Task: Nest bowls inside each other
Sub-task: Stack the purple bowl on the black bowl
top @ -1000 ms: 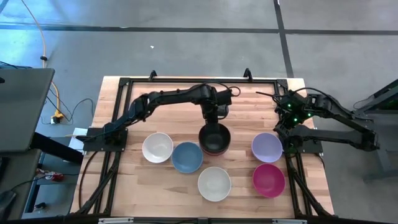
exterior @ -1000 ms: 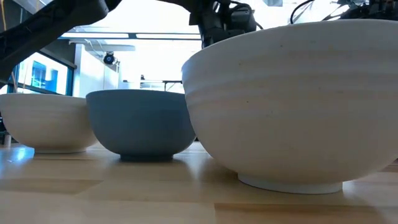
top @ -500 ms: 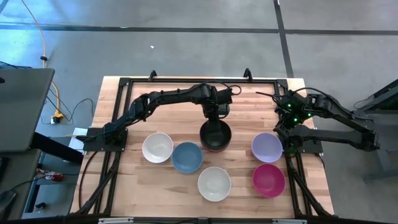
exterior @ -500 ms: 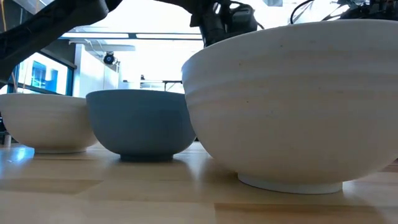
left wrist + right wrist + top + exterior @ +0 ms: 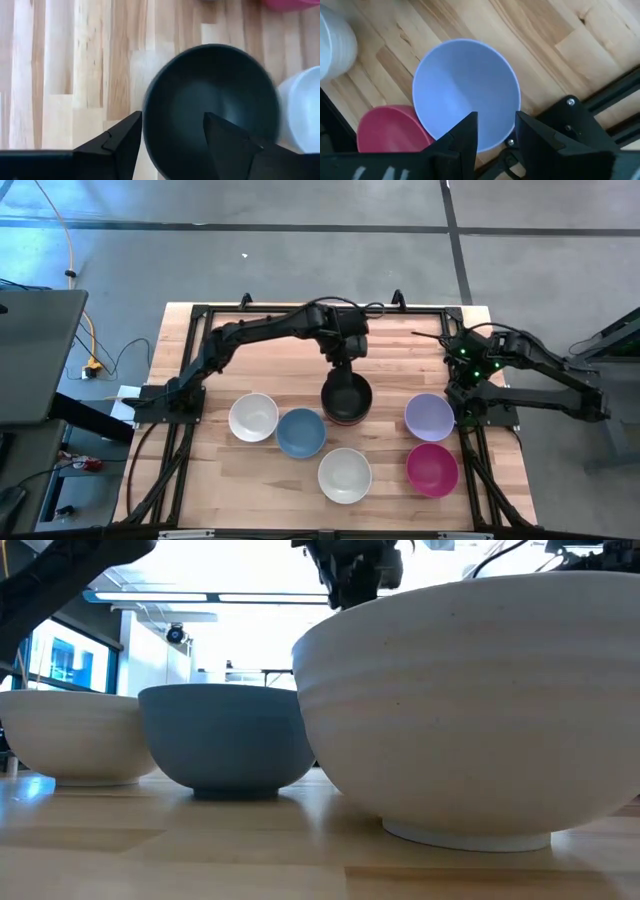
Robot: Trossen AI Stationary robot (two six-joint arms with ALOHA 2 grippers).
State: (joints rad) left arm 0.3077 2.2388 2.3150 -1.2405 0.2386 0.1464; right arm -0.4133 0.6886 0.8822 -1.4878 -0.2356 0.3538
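Observation:
A black bowl [image 5: 346,397] sits nested in a stack at the table's middle, with a pink rim [image 5: 345,421] showing under it. My left gripper [image 5: 343,361] hangs open above the stack's far side; in the left wrist view its fingers [image 5: 172,134] stand apart over the black bowl [image 5: 212,105] without touching it. Singly on the table stand two white bowls [image 5: 253,417] [image 5: 345,475], a light blue bowl [image 5: 300,433], a lavender bowl [image 5: 430,417] and a magenta bowl [image 5: 433,469]. My right gripper [image 5: 495,131] waits open above the lavender bowl [image 5: 465,90], at the table's right.
A black metal frame [image 5: 300,310] runs round the wooden table. The arms' bases stand at the left [image 5: 160,402] and right [image 5: 485,408] edges. Bare wood lies along the far side [image 5: 270,365]. In the low view the near white bowl [image 5: 470,710] hides the stack.
My left gripper has opened and let go of the black bowl, which now rests in the stack. The gripper has then risen and drawn a little toward the table's far edge.

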